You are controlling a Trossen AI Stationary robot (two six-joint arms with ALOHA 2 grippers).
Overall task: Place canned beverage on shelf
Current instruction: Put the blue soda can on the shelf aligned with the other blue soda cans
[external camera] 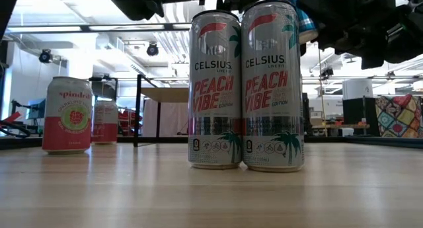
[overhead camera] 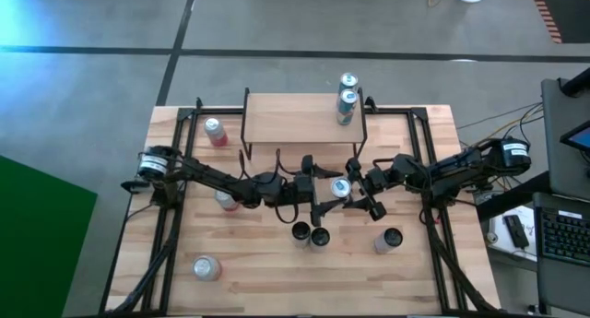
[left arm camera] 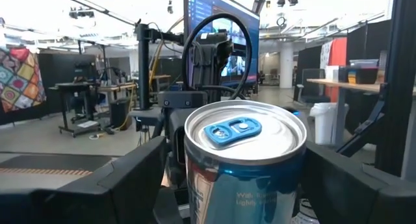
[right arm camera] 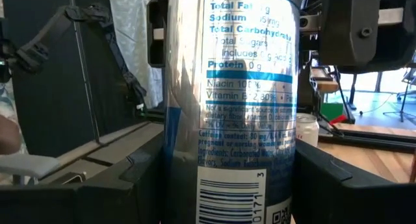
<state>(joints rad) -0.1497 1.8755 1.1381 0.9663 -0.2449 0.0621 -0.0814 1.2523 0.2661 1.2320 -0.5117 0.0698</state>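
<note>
A silver-and-blue can (overhead camera: 340,188) with a blue tab is held above the table's middle, between both arms. My left gripper (overhead camera: 324,196) comes at it from the table's left and my right gripper (overhead camera: 358,183) from the right, both shut on it. The can fills the left wrist view (left arm camera: 246,152) and the right wrist view (right arm camera: 231,107). In the low view its blue side (external camera: 305,20) shows high up behind two tall cans. The shelf (overhead camera: 295,120) stands at the table's far middle, with a blue-topped can (overhead camera: 346,106) on its right end. My left gripper pinches the can's side wall below the rim (left arm camera: 195,185) between its two fingers, coming level from the table's left. The can stands upright, clear of the table. My right gripper has the can's printed side wall (right arm camera: 286,178) between its two fingers, coming level from the table's right. The can is upright in the hold.
Two tall Celsius cans (overhead camera: 311,233) stand just near of the grippers, and another can (overhead camera: 390,238) stands to their right. Pink cans stand at the left (overhead camera: 214,132), (overhead camera: 226,200) and near left (overhead camera: 205,267). A further can (overhead camera: 348,81) shows behind the shelf's right end.
</note>
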